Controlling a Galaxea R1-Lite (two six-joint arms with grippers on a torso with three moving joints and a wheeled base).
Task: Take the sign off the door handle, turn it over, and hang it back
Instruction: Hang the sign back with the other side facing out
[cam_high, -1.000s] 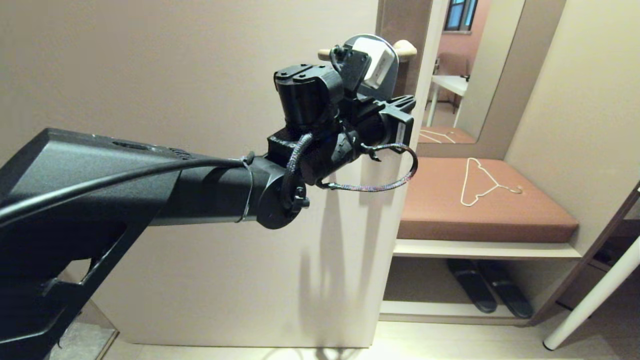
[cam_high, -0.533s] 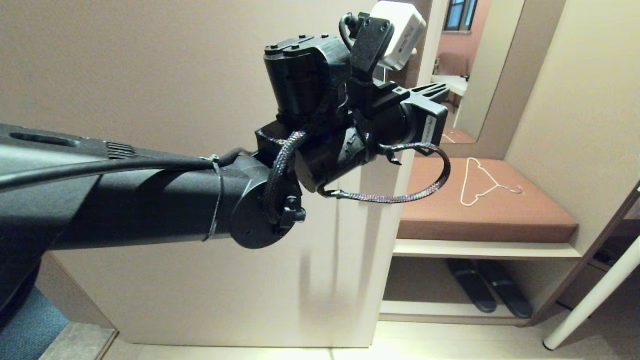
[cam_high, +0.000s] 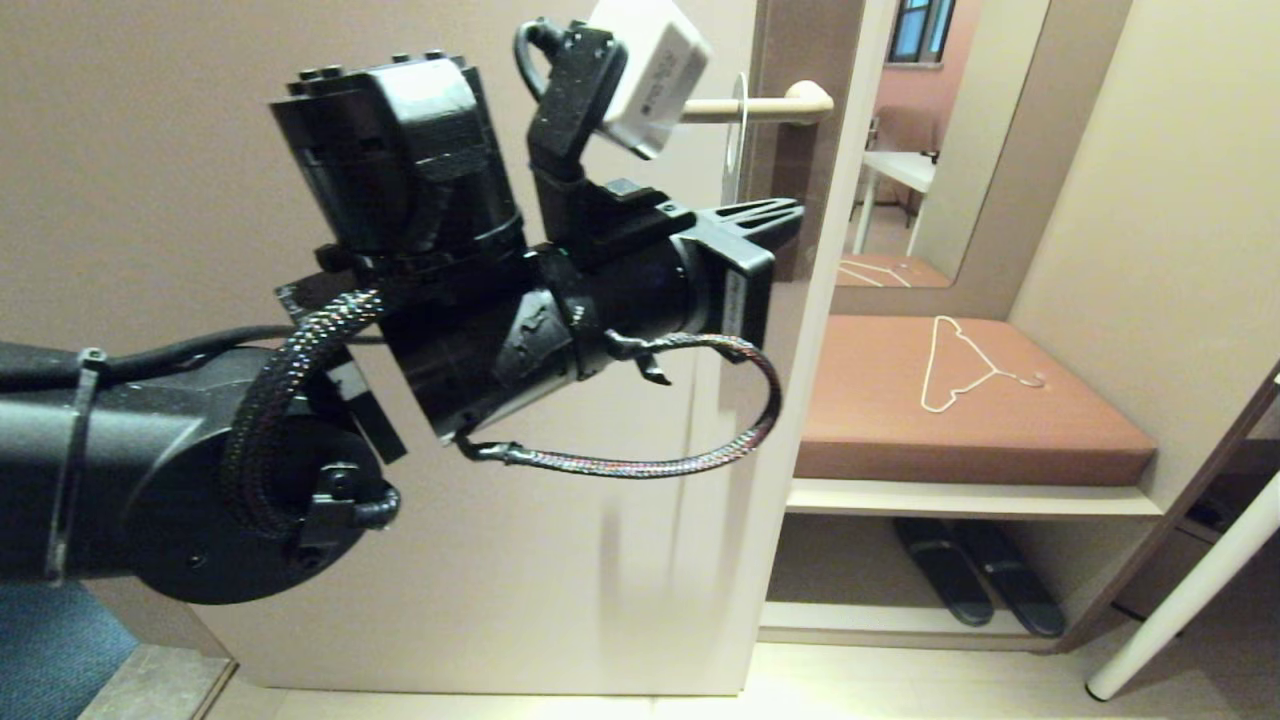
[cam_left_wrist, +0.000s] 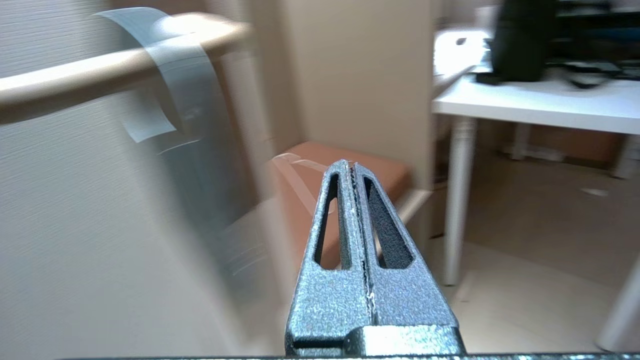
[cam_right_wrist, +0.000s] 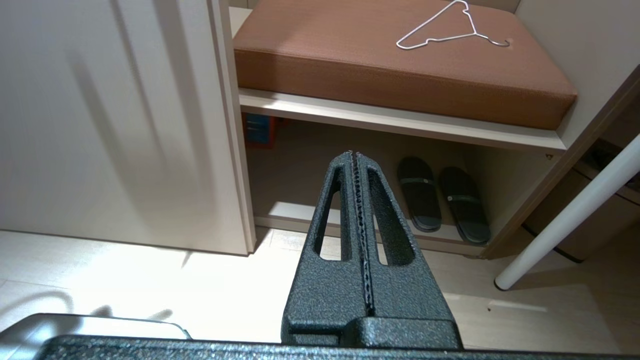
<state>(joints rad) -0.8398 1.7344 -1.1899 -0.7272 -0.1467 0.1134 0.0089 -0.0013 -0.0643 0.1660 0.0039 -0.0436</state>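
The door handle (cam_high: 775, 104) is a beige bar sticking out from the door near its right edge. The sign (cam_high: 737, 130) hangs on it, seen edge-on as a thin pale strip. In the left wrist view the sign (cam_left_wrist: 187, 120) shows a bluish-grey face, blurred, looped over the handle (cam_left_wrist: 75, 82). My left gripper (cam_high: 796, 208) is shut and empty, just below the handle and close beside the sign, not touching it; it also shows in its own wrist view (cam_left_wrist: 350, 167). My right gripper (cam_right_wrist: 354, 155) is shut and empty, parked low over the floor.
The beige door (cam_high: 250, 150) fills the left. To the right lies a brown cushioned bench (cam_high: 1050, 440) with a white wire clothes hanger (cam_high: 965, 365). Black slippers (cam_high: 980, 585) sit on the shelf below. A white table leg (cam_high: 1180, 600) slants at lower right.
My left arm has drawn back to the left and toward the camera, uncovering the handle. The sign, earlier behind the wrist, now hangs free and edge-on.
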